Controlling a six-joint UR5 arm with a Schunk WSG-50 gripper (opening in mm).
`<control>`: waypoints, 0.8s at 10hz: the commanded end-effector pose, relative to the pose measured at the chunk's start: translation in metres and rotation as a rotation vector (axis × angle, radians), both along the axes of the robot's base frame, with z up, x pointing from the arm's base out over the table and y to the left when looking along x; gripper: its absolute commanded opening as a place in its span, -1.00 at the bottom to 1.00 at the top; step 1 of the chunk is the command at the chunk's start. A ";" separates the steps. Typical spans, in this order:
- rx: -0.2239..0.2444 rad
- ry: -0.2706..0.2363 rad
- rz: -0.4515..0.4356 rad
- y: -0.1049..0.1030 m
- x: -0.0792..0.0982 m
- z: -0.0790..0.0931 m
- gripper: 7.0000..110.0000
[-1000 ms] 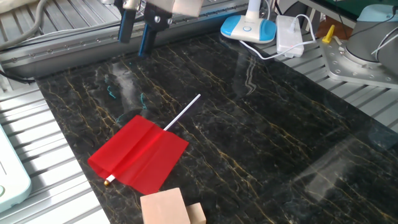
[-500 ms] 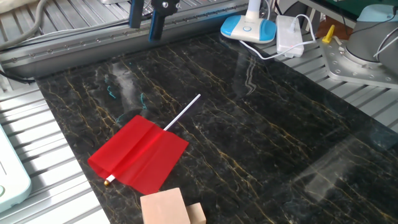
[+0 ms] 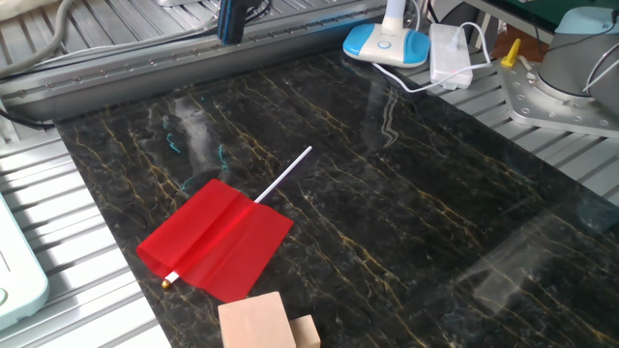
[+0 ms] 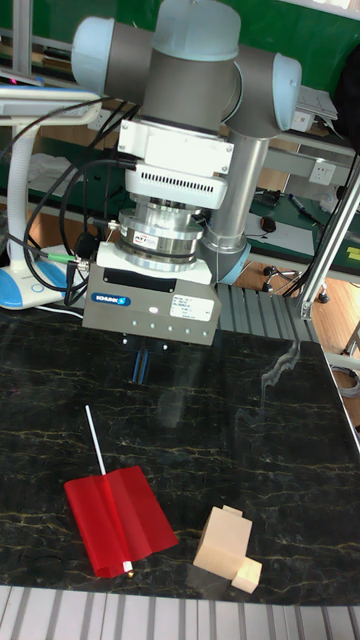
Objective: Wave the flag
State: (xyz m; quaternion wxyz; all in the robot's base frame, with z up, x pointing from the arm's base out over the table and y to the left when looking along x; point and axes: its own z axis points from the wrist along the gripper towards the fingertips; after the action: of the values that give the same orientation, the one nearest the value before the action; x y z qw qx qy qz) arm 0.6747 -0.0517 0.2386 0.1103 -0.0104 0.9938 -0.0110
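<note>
The flag (image 3: pixel 215 239) lies flat on the dark marble table (image 3: pixel 406 213), a bright-red creased sheet on a thin white stick (image 3: pixel 285 174) that points up and to the right. In the tall fixed view the flag (image 4: pixel 118 520) lies near the front left. My gripper (image 3: pixel 230 34) hangs high over the table's far edge, well away from the flag. Two blue fingers, close together, show at the top of the fixed view. In the tall fixed view the gripper (image 4: pixel 140 375) hangs above the table behind the stick's tip, its fingers side by side and nearly closed, holding nothing.
Pale wooden blocks (image 3: pixel 261 324) sit at the front edge just right of the flag, and the blocks (image 4: pixel 228 545) also show in the tall fixed view. A blue-and-white lamp base (image 3: pixel 387 41) and a white adapter (image 3: pixel 450 53) stand at the back right. Metal rails run along the left and back.
The gripper has risen and shifted right along the far edge, so most of it has left the top of the fixed view. The flag has not moved.
</note>
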 end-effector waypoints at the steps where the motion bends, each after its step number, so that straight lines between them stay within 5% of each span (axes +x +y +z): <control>1: -0.012 0.012 -0.036 -0.003 -0.002 0.004 -1.00; 5: -0.018 -0.003 -0.051 0.002 0.008 0.004 -1.00; 8: 0.025 0.026 -0.082 0.023 0.009 0.005 -1.00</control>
State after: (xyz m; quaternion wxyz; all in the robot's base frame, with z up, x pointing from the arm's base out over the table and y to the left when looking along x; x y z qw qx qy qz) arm 0.6822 -0.0438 0.2418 0.1064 0.0165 0.9940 -0.0179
